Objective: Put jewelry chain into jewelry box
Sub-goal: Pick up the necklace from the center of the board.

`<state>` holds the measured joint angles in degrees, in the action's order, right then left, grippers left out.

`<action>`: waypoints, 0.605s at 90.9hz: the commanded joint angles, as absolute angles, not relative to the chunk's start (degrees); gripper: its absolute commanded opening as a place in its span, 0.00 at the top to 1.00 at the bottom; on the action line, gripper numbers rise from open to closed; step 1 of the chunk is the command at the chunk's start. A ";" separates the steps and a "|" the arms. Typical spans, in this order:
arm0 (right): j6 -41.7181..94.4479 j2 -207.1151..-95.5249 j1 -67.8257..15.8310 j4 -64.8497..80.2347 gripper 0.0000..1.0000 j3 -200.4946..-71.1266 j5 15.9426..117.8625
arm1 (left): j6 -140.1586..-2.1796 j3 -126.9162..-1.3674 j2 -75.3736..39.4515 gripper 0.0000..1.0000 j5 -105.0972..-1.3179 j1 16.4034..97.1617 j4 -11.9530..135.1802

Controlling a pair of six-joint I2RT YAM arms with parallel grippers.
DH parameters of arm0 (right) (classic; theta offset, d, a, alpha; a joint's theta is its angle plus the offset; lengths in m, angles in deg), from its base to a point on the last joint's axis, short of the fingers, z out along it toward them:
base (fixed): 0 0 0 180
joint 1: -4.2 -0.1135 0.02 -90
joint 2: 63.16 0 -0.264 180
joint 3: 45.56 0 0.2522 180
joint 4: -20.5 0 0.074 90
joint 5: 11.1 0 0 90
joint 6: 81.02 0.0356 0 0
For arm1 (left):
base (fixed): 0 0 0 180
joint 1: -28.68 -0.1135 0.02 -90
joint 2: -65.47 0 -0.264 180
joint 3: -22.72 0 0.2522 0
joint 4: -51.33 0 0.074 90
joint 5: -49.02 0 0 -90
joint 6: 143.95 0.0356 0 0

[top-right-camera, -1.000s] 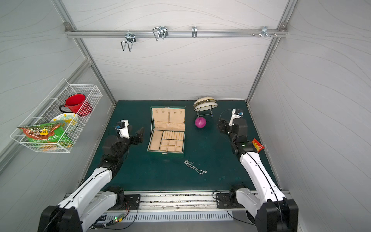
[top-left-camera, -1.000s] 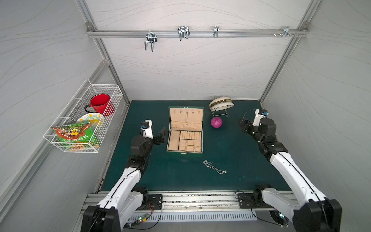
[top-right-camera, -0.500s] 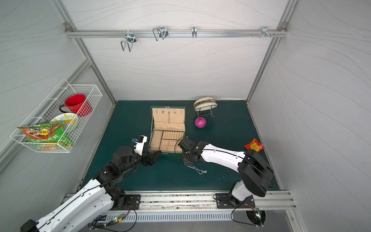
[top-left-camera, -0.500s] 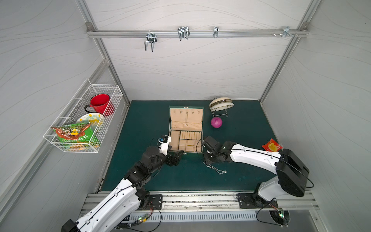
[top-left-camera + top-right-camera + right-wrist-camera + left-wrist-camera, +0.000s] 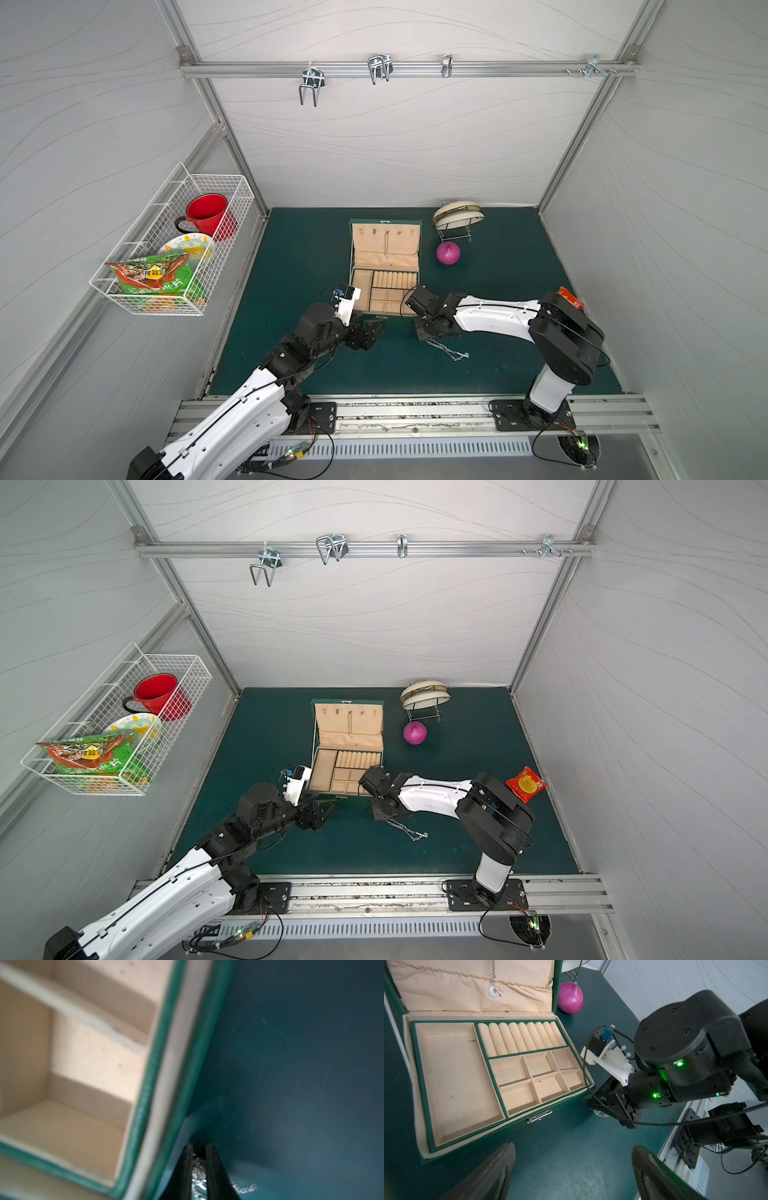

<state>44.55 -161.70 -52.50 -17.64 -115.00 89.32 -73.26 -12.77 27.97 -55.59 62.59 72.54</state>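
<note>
Silvery chunky-link jewelry chain [image 5: 445, 348], one end pinched in right gripper [image 5: 199, 1150] beside dark green hinged jewelry box [image 5: 456, 1076], rest trailing away; left gripper [image 5: 573, 1147] wide, empty.

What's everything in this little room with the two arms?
jewelry box: one, dark green, open, middle of mat
jewelry chain: one, silvery, on mat before box
thin necklace: one, pale, hanging in box lid
ball: one, magenta, beside box
wire stand: one, holding cream discs, back of mat
sachet: one, red, near right arm
wire basket: one, white, left wall
mug: one, red, in basket
plate: one, pale patterned, in basket
snack bag: one, green-red, in basket
hooks: four, silver, on back rail
left gripper: one, black, open, before box
right gripper: one, black, shut on chain
</note>
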 commanded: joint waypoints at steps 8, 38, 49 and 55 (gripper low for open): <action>44.83 -158.78 -53.18 -15.54 1.00 -110.99 91.47 | -72.04 -11.16 26.50 0.07 -59.50 64.05 63.38; 38.28 -134.29 -53.19 -21.47 1.00 -108.43 92.48 | -63.97 -9.32 10.66 0.00 -67.05 71.39 35.01; 36.40 -126.95 -53.10 -24.59 1.00 -108.90 92.47 | -60.85 -13.26 1.79 0.00 -68.00 73.80 29.35; 35.66 -123.54 -53.10 -26.08 1.00 -109.62 92.70 | -59.81 -15.76 -2.91 0.00 -69.27 74.83 26.13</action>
